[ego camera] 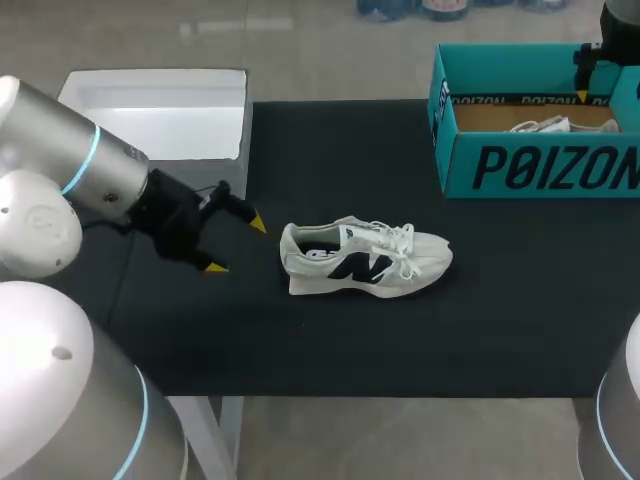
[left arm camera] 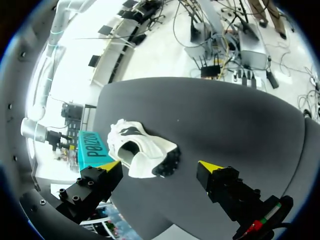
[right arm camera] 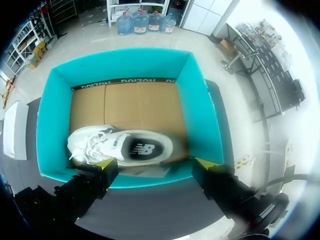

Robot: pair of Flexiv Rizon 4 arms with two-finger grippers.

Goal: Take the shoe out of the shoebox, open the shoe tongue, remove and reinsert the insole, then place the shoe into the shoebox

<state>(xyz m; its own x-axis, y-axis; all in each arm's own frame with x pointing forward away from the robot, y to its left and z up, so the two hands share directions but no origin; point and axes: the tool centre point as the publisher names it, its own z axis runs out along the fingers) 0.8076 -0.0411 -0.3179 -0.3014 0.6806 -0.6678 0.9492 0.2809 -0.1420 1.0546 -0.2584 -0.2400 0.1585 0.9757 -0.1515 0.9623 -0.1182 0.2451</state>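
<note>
A white sneaker (ego camera: 365, 258) with a dark logo stands upright on the black mat (ego camera: 300, 340), toe toward the right. My left gripper (ego camera: 237, 245) is open just left of its heel, not touching it. In the left wrist view the sneaker (left arm camera: 140, 150) lies heel-first just ahead of the open left gripper (left arm camera: 160, 166). The teal shoebox (ego camera: 540, 165) stands at the back right with a second white shoe (ego camera: 545, 125) inside. My right gripper (ego camera: 585, 90) hovers over the box. In the right wrist view it is open (right arm camera: 154, 163) above that shoe (right arm camera: 120, 146) in the box (right arm camera: 200, 110).
A white open box (ego camera: 160, 110) sits at the back left, beside the mat. The shoebox (left arm camera: 92, 147) shows beyond the sneaker in the left wrist view. Bare mat stretches in front of and to the right of the sneaker.
</note>
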